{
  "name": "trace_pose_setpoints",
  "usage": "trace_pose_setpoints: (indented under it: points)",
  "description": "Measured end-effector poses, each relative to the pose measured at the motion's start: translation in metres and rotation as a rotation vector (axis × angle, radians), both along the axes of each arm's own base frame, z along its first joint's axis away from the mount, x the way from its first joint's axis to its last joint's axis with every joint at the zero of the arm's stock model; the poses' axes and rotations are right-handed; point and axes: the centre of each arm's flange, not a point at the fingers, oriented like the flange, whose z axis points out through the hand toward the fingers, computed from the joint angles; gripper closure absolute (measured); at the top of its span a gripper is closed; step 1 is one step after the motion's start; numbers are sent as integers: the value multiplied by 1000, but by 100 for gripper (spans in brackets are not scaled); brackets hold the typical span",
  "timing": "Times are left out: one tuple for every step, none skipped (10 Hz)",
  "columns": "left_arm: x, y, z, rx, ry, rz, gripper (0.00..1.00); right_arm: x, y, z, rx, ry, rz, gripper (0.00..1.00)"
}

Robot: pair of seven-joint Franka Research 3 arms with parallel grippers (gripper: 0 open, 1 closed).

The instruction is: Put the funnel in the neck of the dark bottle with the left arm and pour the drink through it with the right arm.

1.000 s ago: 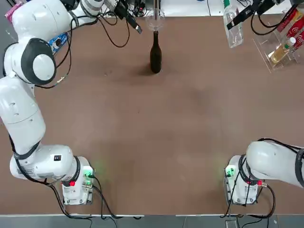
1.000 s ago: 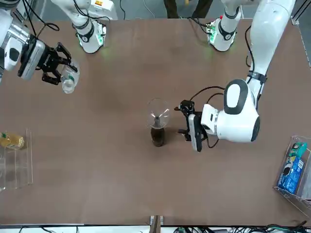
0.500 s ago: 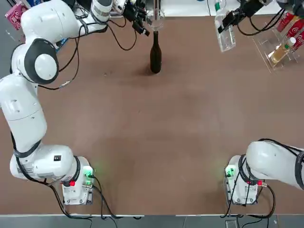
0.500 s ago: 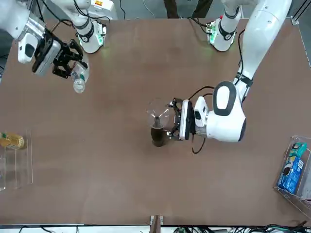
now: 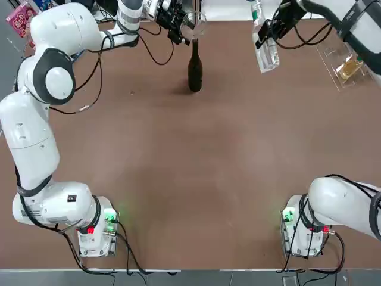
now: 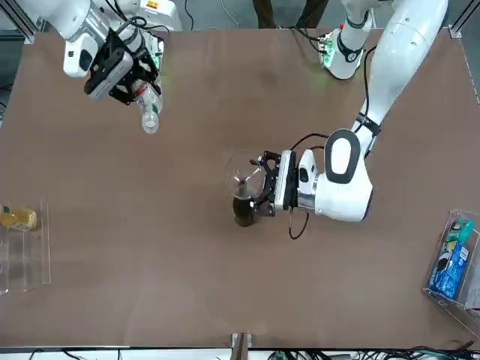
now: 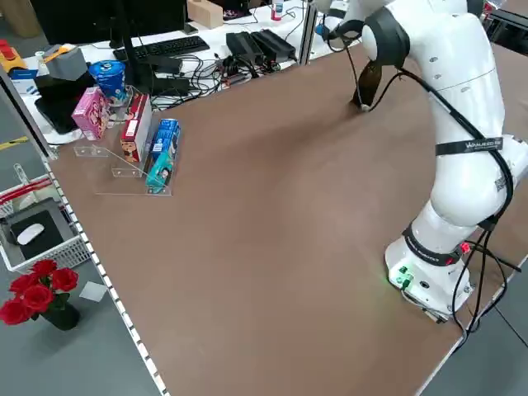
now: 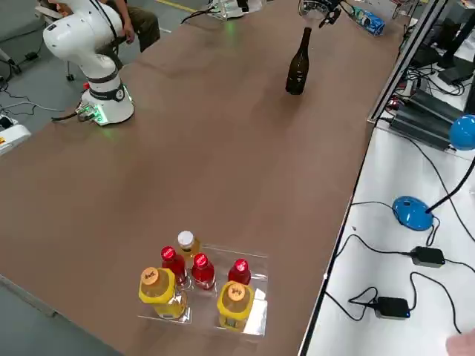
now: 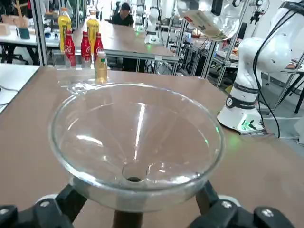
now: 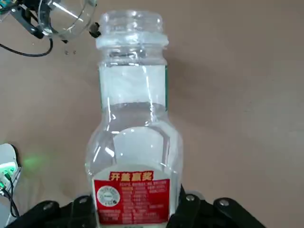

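Observation:
The dark bottle (image 5: 194, 68) stands upright at the far middle of the table. The clear funnel (image 5: 194, 22) sits in its neck, also seen in the front view (image 6: 244, 176). My left gripper (image 6: 262, 191) is open, one finger on each side of the funnel's cone (image 9: 135, 142). My right gripper (image 5: 275, 21) is shut around the middle of the drink (image 5: 264, 44), a small clear bottle held in the air to the right of the dark bottle. Its uncapped mouth (image 10: 132, 21) points toward the funnel (image 10: 66, 16).
A clear rack (image 5: 351, 53) with red cola bottles and yellow bottles (image 8: 197, 285) stands at the far right corner. Snack packets in a clear stand (image 7: 136, 140) sit at the far left edge. A person (image 6: 289, 11) sits behind the arms' bases.
My right gripper has carried the drink leftward toward the dark bottle. My left gripper has moved in from beside the funnel and now straddles it.

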Motion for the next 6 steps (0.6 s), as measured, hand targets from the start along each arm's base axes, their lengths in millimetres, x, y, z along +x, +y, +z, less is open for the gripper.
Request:
trace_pose_setpoints:
  points:
    - [1, -1, -6, -38, -32, -7, 0, -6, 18, 6, -11, -2, -11, 47]
    - [1, -3, -13, -78, -59, -10, 0, -12, 35, 13, -14, -10, -25, 47]
    - [1, -5, -21, -116, -74, -14, 0, -18, 50, 17, -16, -16, -45, 47]
    - [-1, -10, -26, -144, -75, -15, 0, -23, 64, 19, -16, -18, -63, 47]
    - [-3, -15, -28, -171, -74, -13, 0, -28, 75, 17, -18, -17, -74, 47]
    - [-6, -20, -27, -192, -71, -12, 0, -31, 82, 16, -20, -11, -84, 47]
